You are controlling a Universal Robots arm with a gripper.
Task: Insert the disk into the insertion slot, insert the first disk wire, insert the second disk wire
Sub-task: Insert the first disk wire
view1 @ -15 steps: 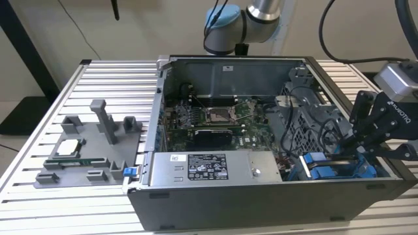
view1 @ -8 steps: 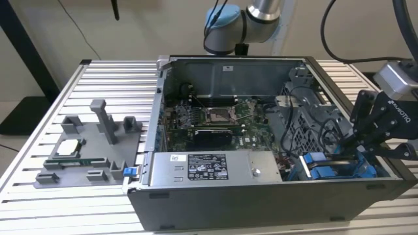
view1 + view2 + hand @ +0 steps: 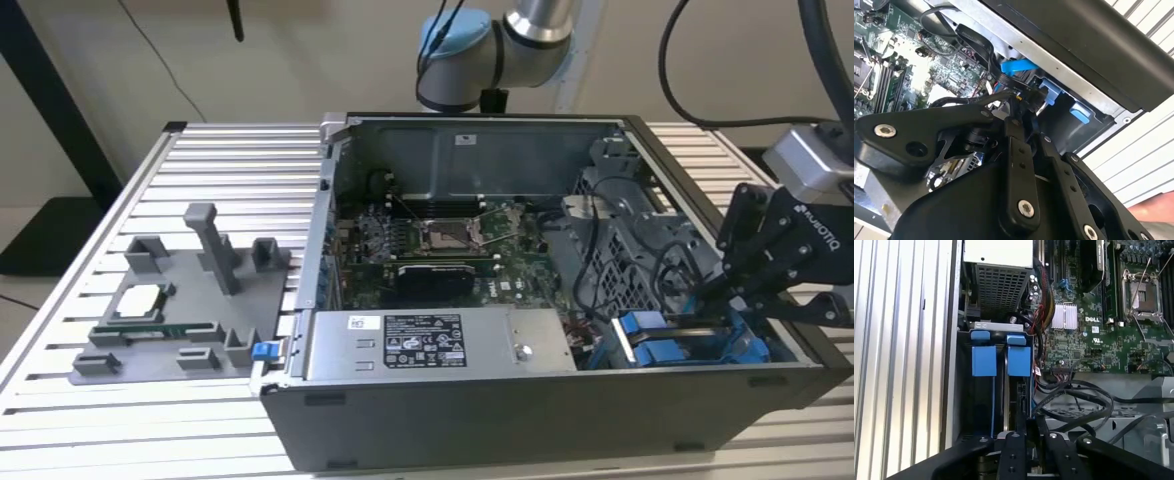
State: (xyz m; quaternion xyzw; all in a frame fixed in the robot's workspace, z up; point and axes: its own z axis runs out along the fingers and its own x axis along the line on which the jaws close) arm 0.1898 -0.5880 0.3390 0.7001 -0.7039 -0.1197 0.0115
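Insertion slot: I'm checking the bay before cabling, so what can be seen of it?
The insertion slot is a dark rectangular bay in the corner of the computer case, beside the motherboard. Two bright blue plastic tabs sit side by side at one end, with a blue rail running inside. The gripper hangs over it, and black cables lie alongside.
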